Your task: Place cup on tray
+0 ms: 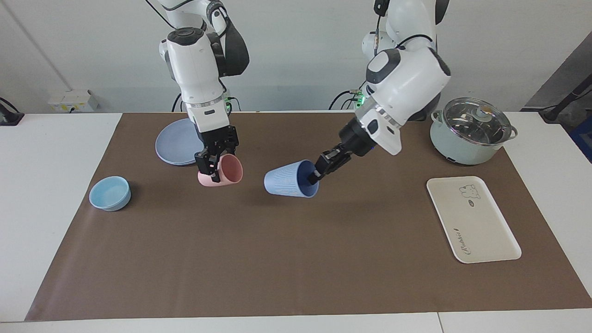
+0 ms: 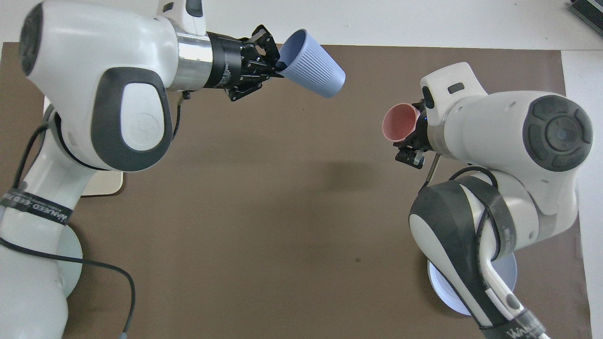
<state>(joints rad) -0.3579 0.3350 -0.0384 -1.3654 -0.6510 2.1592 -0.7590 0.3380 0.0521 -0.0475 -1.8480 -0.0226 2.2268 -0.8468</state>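
- Over the middle of the brown mat (image 1: 296, 259), your left gripper (image 1: 317, 175) is holding the blue cup (image 1: 289, 179) up in the air, fingers pinching the cup's rim, one finger inside the mouth.
- You are seeing that cup tipped on its side, its mouth pointing toward the left arm and its ribbed base pointing toward the right arm's end of the table.
- From overhead, the same left gripper (image 2: 272, 66) is gripping the blue cup (image 2: 314, 70) at its rim, with the base sticking out away from the wrist.
- You are looking at the cream tray (image 1: 485, 231) lying flat on the mat toward the left arm's end of the table, well apart from the blue cup; nothing is resting on it.
- Your right gripper (image 1: 213, 170) is gripping the body of the pink cup (image 1: 226, 172), which is also tipped on its side; that cup is up in the air, clear of the mat.
- Overhead, the pink cup (image 2: 400, 122) is showing its open mouth, with the right gripper (image 2: 414, 141) holding it around the body.
- You are seeing a round blue plate (image 1: 173, 143) on the mat just beside the pink cup, nearer to the robots.
- A light-blue bowl (image 1: 110, 193) is sitting upright near the mat's edge at the right arm's end.
- A pale green pot (image 1: 462, 148) with a glass lid (image 1: 471, 121) is standing nearer to the robots than the tray.
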